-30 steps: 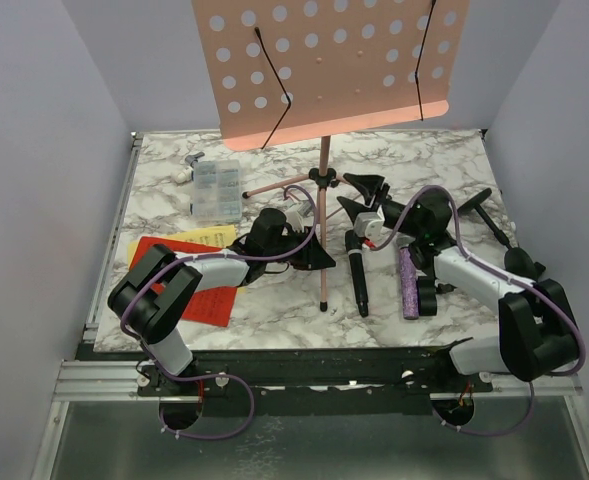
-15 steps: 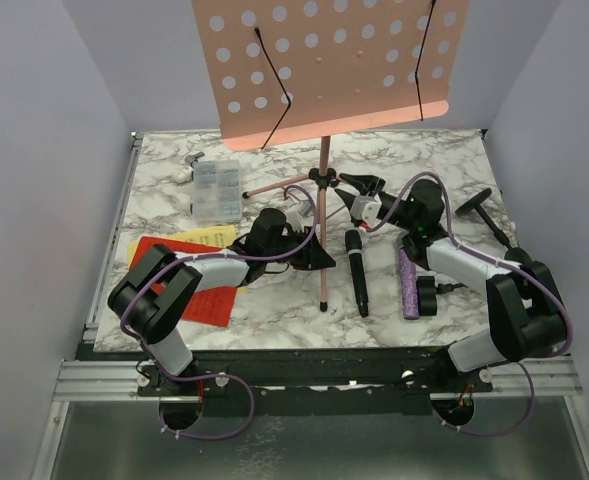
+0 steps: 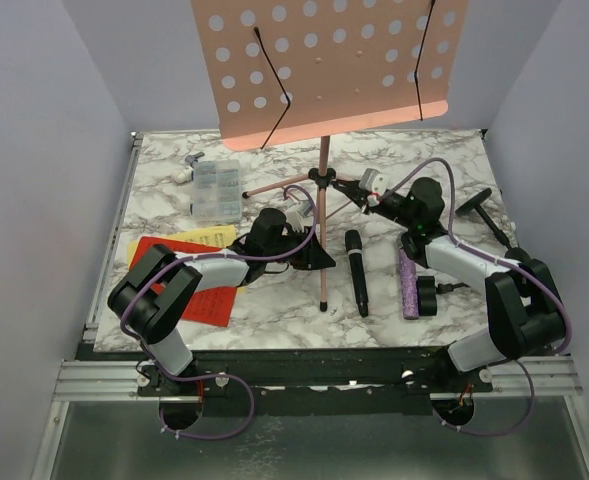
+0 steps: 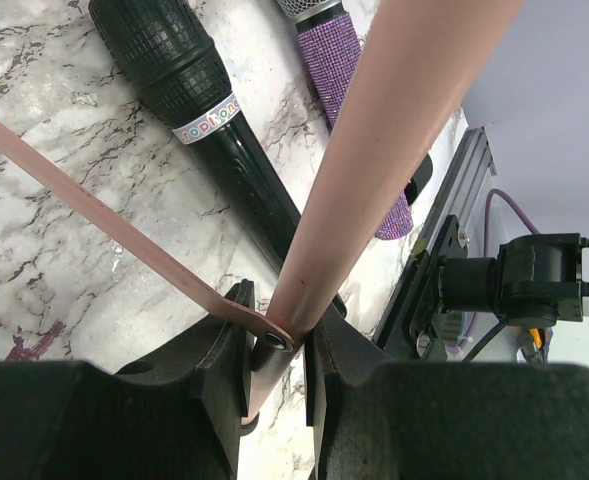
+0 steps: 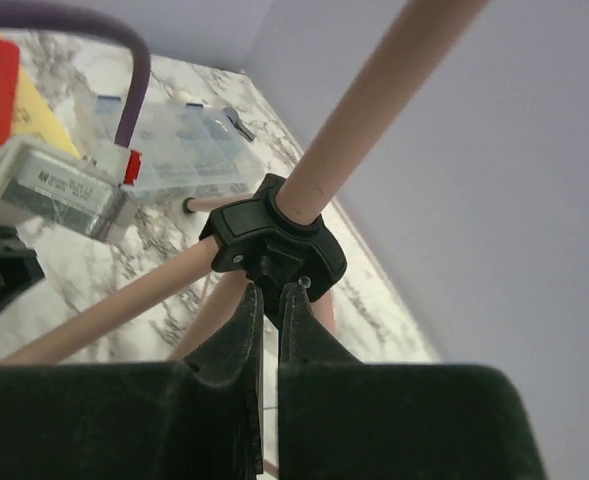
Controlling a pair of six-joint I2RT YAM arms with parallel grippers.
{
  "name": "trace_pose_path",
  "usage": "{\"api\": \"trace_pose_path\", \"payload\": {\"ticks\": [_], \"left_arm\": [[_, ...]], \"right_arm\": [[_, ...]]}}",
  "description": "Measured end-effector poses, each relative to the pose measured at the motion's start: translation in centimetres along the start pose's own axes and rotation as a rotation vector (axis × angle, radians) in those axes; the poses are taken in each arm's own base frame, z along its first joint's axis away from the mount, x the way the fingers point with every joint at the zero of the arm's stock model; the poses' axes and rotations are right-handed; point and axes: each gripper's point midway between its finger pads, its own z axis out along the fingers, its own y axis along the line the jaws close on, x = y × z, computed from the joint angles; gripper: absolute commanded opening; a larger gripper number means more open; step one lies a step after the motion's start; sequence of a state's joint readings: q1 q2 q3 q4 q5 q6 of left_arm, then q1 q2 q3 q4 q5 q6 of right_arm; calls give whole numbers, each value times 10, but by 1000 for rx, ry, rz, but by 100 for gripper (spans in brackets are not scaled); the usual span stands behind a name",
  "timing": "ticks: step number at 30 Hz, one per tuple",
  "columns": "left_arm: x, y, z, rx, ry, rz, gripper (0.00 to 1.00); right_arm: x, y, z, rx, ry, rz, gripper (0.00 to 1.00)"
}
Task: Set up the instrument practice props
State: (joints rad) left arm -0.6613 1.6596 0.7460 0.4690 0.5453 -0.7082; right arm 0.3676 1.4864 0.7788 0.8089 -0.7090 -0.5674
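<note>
The pink perforated music rack [image 3: 324,60] stands at the back on a thin pole [image 3: 324,215] with spread tripod legs. My left gripper [image 3: 307,243] is shut on the tripod's front leg, where a pink strut [image 4: 94,205] joins it. My right gripper [image 5: 271,292] is shut on a small black knob under the tripod's black hub [image 5: 274,235], also visible from above [image 3: 323,177]. The black microphone [image 3: 356,270] and purple glitter microphone [image 3: 408,282] lie side by side. Red [image 3: 189,285] and yellow [image 3: 209,238] music sheets lie under the left arm. A black mic holder [image 3: 474,205] lies at right.
A clear plastic compartment box [image 3: 217,190] sits at the back left, with a small metal part [image 3: 189,165] beside it. Grey walls close in the marble table [image 3: 274,310] on three sides. A second black piece [image 3: 426,295] lies beside the purple microphone.
My right gripper turned at the tripod hub and closed from open onto its knob. The left gripper kept its hold on the tripod leg.
</note>
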Motion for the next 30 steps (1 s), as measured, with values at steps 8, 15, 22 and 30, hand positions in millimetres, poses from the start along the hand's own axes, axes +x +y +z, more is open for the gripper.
{"api": "trace_pose_path", "payload": {"ticks": [8,15,22,30], "left_arm": [[1,-1,0,4,3,4,0],[0,-1,-2,3,5,1,0],[-3,2,-3,-8,-4,-6,0],[-4,3,-4,-16,-9,-6,0]], "right_arm": [[-1,3,-3,202,-19,855,1],[5,13,1,401,-81,2095,0],[0,10,14,341,-241,2509,44],[-99,-14,-16,192,-437,2434,65]]}}
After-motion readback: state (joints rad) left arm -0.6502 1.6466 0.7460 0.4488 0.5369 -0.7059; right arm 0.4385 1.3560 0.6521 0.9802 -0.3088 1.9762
